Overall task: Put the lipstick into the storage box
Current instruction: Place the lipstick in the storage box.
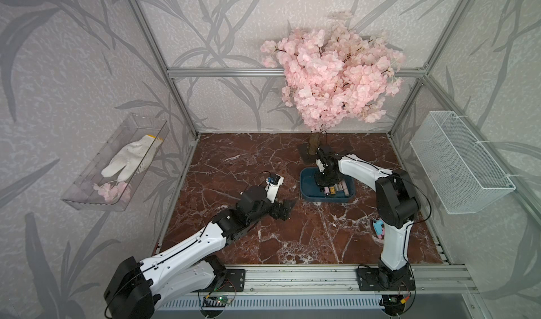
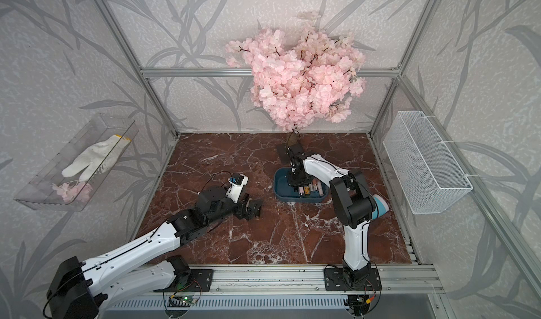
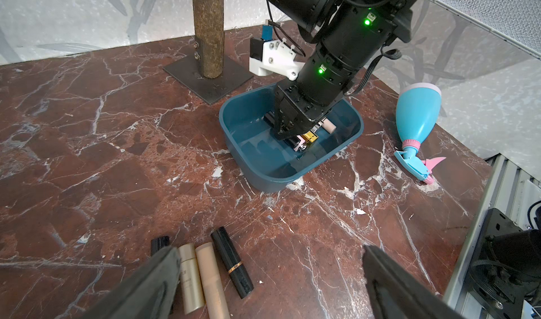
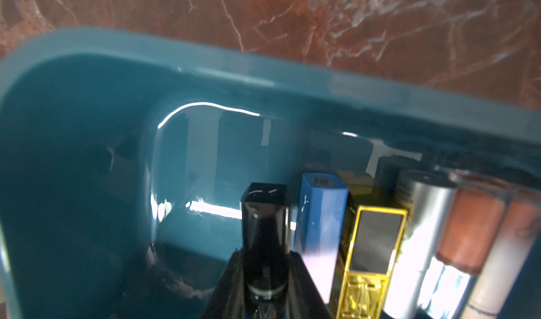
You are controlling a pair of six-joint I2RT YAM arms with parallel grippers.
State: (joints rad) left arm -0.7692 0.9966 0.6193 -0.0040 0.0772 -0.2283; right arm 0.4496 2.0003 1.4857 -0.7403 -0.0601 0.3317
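In both top views my right gripper (image 1: 324, 183) dips into the storage box (image 1: 328, 200), my left gripper (image 2: 253, 209) over the table (image 1: 263, 162), well apart. Left wrist: my left jaws gape above loose lipsticks (image 3: 232, 263). Right wrist: my right jaws clamp a black lipstick (image 4: 265, 229) inside the box, possibly touching its floor.

Soft, even light fills both top views, and the frame posts (image 1: 158, 54) splay toward the corners with wide-angle stretch. The marble surface (image 1: 263, 229) has a dull sheen. In the right wrist view the storage box (image 4: 205, 60) has a blurred rim and white glare across its glossy floor. The black lipstick (image 4: 265, 215) is soft, and the neighbouring lipsticks (image 4: 421, 215) burn out to white. In the left wrist view the left gripper (image 3: 269, 251) is a dark blur.
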